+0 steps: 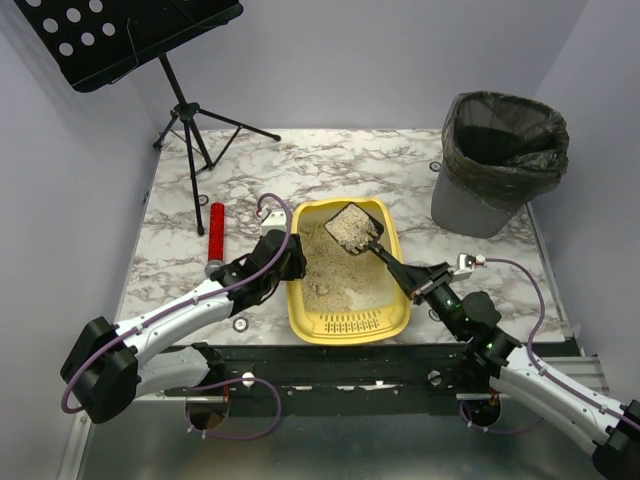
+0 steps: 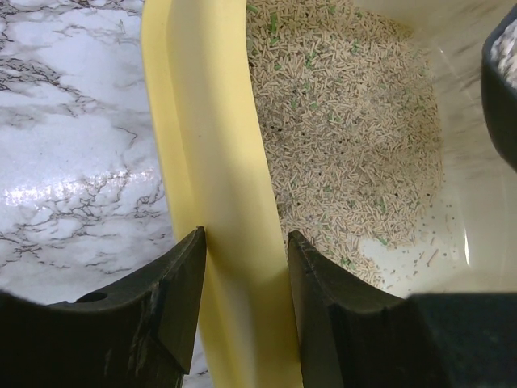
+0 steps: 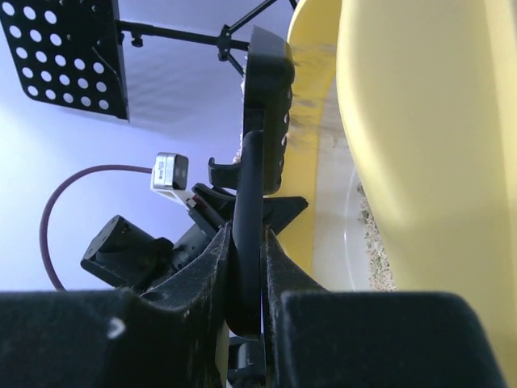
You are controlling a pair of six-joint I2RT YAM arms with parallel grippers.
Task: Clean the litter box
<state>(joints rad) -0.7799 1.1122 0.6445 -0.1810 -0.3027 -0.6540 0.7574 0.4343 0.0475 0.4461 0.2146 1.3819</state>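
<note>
The yellow litter box (image 1: 297, 305) lies at the middle of the table, its slotted sieve end nearest the arms and beige litter (image 1: 322, 262) inside. My left gripper (image 1: 293, 262) is shut on the box's left rim (image 2: 210, 121), one finger outside and one inside over the litter (image 2: 347, 129). A black scoop (image 1: 352, 230) heaped with litter hangs over the box's far end. My right gripper (image 1: 418, 285) is shut on the scoop's handle (image 3: 249, 194), with the scoop head (image 3: 271, 81) beyond the fingers and the box wall (image 3: 404, 121) to its right.
A grey bin (image 1: 497, 160) lined with a black bag stands at the back right. A red cylinder (image 1: 216, 232) lies left of the box. A black music stand (image 1: 130, 35) rises at the back left, its tripod (image 1: 195, 125) on the marble table (image 1: 400, 160).
</note>
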